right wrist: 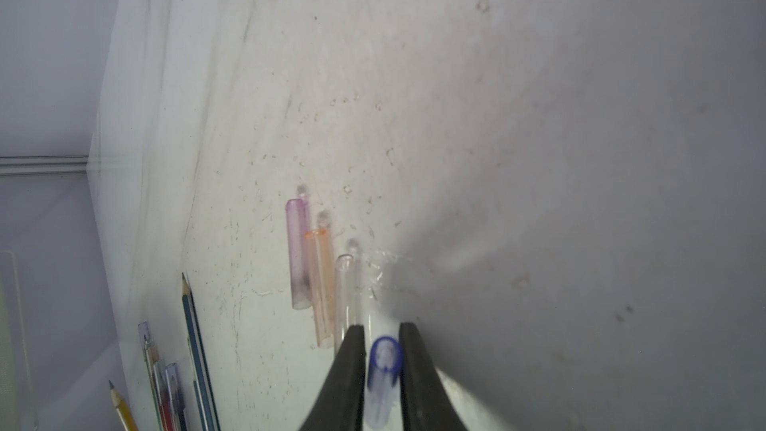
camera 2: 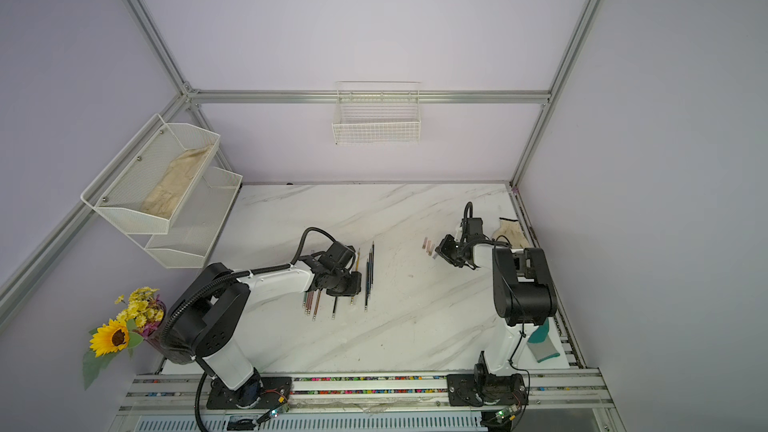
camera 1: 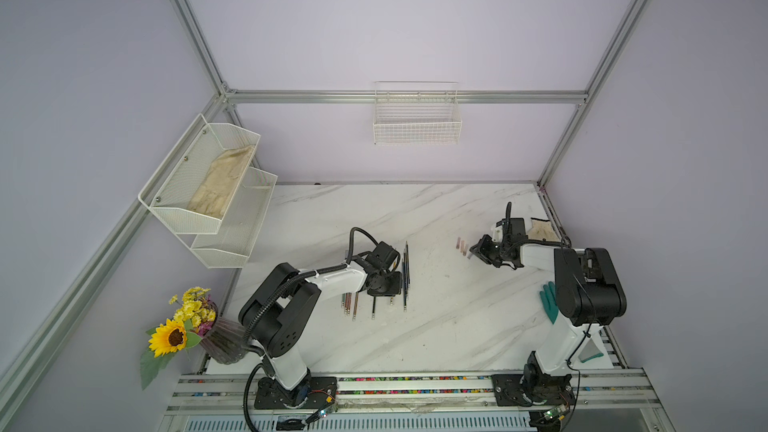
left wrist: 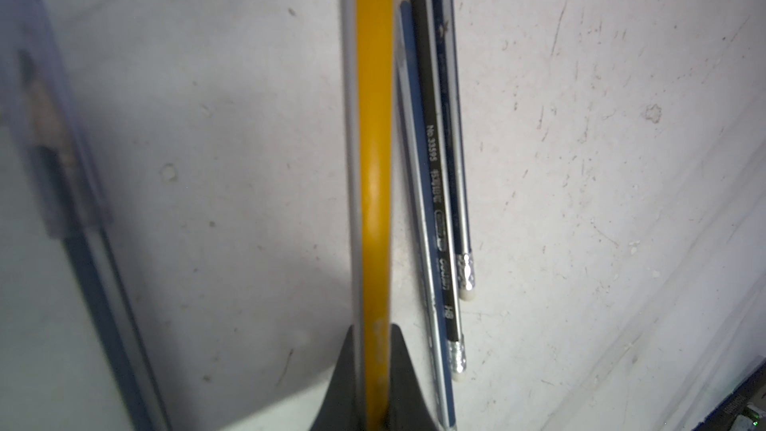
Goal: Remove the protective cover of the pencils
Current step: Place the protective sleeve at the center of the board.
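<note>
The yellow pencil (left wrist: 375, 159) is clamped in the left gripper (left wrist: 375, 383), whose fingers (left wrist: 404, 387) are closed tight on its shaft. Whether the pencil is lifted clear of the marble counter (camera 1: 436, 326) cannot be told.

Dark pencils (left wrist: 439, 184) are laid just beside the yellow pencil and parallel to it, on the side toward the right arm. Silver ferrules and white erasers are seen at their near ends. On the opposite side of the yellow pencil a further group of pencils (camera 1: 348, 303) is laid in a row, partly hidden under the left arm. One blurred pencil (left wrist: 54, 138) there is seen with a clear cover over its tip.

Well apart from the yellow pencil, toward the right arm, a pink cover (right wrist: 299, 254), an orange cover (right wrist: 323, 288) and a clear cover (right wrist: 345, 296) are laid side by side, each touching the next.

The right gripper (right wrist: 383, 366) is held just beyond these covers, on the side away from the yellow pencil. A blue-rimmed cover (right wrist: 384, 371) is seen between its fingers (right wrist: 348, 379), which stand narrowly apart. Whether the cover is pressed by them cannot be told.
</note>
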